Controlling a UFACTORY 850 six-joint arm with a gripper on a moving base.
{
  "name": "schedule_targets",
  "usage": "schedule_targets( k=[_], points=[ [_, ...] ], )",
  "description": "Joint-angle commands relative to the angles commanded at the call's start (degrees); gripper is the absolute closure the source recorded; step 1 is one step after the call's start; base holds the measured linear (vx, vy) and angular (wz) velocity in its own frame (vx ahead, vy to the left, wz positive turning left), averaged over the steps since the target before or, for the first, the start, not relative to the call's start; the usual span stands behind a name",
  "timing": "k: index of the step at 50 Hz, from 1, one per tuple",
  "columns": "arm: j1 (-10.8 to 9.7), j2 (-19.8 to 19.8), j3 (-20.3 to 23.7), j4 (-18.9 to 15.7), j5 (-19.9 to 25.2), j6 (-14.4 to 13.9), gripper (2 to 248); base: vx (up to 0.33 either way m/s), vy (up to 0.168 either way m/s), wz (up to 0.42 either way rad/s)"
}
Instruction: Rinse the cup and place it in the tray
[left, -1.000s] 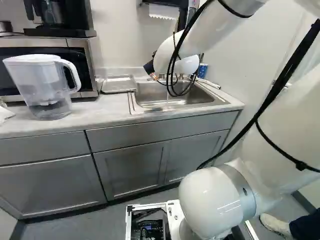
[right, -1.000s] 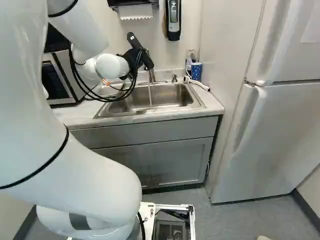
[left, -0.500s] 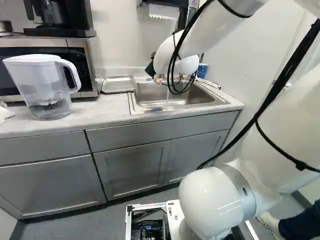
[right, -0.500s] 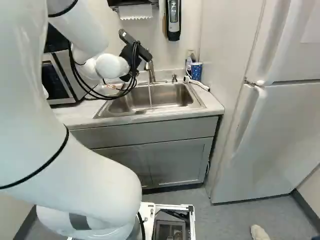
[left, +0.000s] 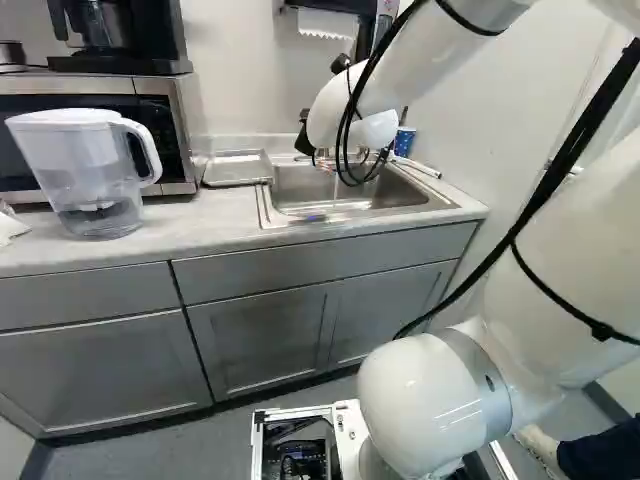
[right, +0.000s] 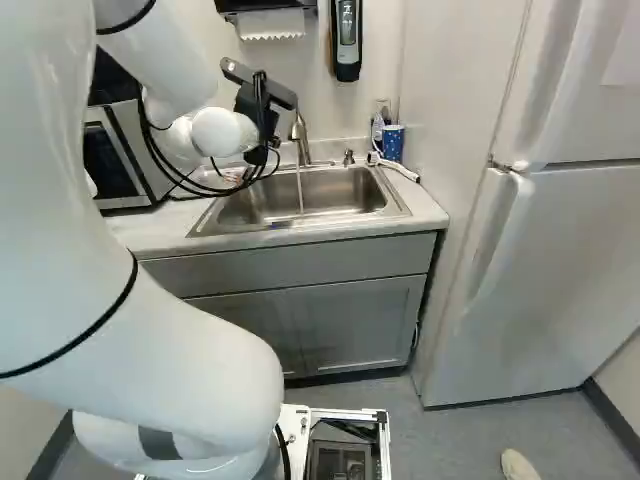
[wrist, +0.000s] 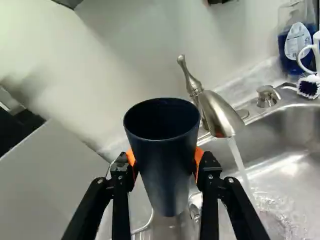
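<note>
In the right base view my gripper (right: 258, 115) shows only as black parts behind the wrist, left of the faucet; its fingertips are hidden there. Seen from the wrist, the gripper (wrist: 165, 162) is shut on a dark blue cup (wrist: 162, 150), an orange pad at each side. The cup's open mouth shows and its inside looks dark. Beside it the metal faucet (wrist: 217, 112) runs; the stream (wrist: 240, 162) falls past the cup into the sink (right: 310, 195). A flat metal tray (left: 232, 182) lies on the counter left of the sink in the left base view.
A water pitcher (left: 90, 175) stands on the counter before the microwave (left: 165, 100). Right of the faucet are a soap bottle (wrist: 296, 42), a white mug (wrist: 316, 50) and a blue patterned cup (right: 393, 142). The fridge (right: 560, 270) stands right of the sink.
The black gripper parts have turned and shifted left, away from the faucet, in the right base view. The cup moves with the gripper. The base has stayed still.
</note>
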Motion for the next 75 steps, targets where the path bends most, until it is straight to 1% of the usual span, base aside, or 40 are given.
schedule_targets(
  k=[35,54,75],
  points=[
    [0.0,0.0,0.0,0.0,0.0,-21.1,125,0.000,0.000,0.000],
    [0.1,-0.1,-0.1,0.0,0.0,-21.2,125,0.000,0.000,0.000],
    [3.2,-3.7,-3.6,0.0,0.0,-21.2,125,0.000,0.000,0.000]
  ],
)
